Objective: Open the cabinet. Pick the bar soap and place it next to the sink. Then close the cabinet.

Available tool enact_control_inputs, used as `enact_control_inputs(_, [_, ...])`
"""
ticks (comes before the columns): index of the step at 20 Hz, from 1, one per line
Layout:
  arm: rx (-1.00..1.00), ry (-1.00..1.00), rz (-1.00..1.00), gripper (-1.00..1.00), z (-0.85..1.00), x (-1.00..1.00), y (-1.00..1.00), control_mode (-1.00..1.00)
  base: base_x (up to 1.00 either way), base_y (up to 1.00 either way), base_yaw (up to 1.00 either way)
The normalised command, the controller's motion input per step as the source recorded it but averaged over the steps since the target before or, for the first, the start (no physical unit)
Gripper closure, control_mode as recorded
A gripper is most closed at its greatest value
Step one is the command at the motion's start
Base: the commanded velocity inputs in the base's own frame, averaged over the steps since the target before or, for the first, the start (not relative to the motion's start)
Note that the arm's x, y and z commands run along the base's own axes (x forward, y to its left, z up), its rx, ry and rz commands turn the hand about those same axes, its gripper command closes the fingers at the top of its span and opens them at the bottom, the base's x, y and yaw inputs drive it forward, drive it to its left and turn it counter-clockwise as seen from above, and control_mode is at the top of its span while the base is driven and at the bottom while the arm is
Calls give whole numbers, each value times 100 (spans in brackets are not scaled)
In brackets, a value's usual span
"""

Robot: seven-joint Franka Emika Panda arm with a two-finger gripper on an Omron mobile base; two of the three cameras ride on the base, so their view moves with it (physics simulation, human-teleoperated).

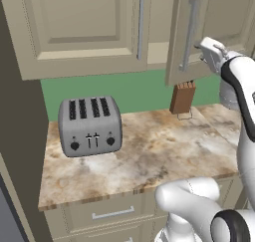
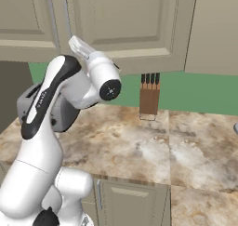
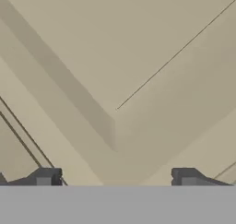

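The cabinet's left door (image 1: 74,22) is shut. Its right door (image 1: 219,17) stands slightly ajar, leaving a pale gap (image 1: 159,22) between the two. My gripper (image 1: 203,49) is raised just right of the right door's long silver handle (image 1: 189,34), close to the door face. In the hand view my gripper (image 3: 115,177) is open, its fingertips (image 3: 44,177) wide apart with nothing between them, facing a beige raised panel (image 3: 115,80) at close range. The right base view has my hand (image 2: 80,44) up against the doors, by the handles (image 2: 67,16). The bar soap is hidden. The sink is out of view.
A silver four-slot toaster (image 1: 90,125) sits at the left of the tan marbled counter (image 1: 159,151). A brown knife block (image 1: 182,97) stands against the green wall. A grey rounded object (image 1: 228,95) is partly behind my arm. Drawers (image 1: 112,213) lie below the counter.
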Motion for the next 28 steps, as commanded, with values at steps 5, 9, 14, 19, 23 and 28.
enact_control_inputs(5, [-10,1,0,-100,0,46,7,-100,0,0,0])
enact_control_inputs(9, [-11,0,-1,-100,0,44,0,-100,0,0,0])
enact_control_inputs(14, [-11,0,-2,-100,5,42,0,-100,0,0,0])
enact_control_inputs(19, [-11,0,-4,-100,1,54,0,-100,0,0,0])
enact_control_inputs(23, [-10,0,-4,-100,2,48,0,-100,0,0,0])
enact_control_inputs(28, [-9,0,-3,-100,0,48,0,-100,0,0,0])
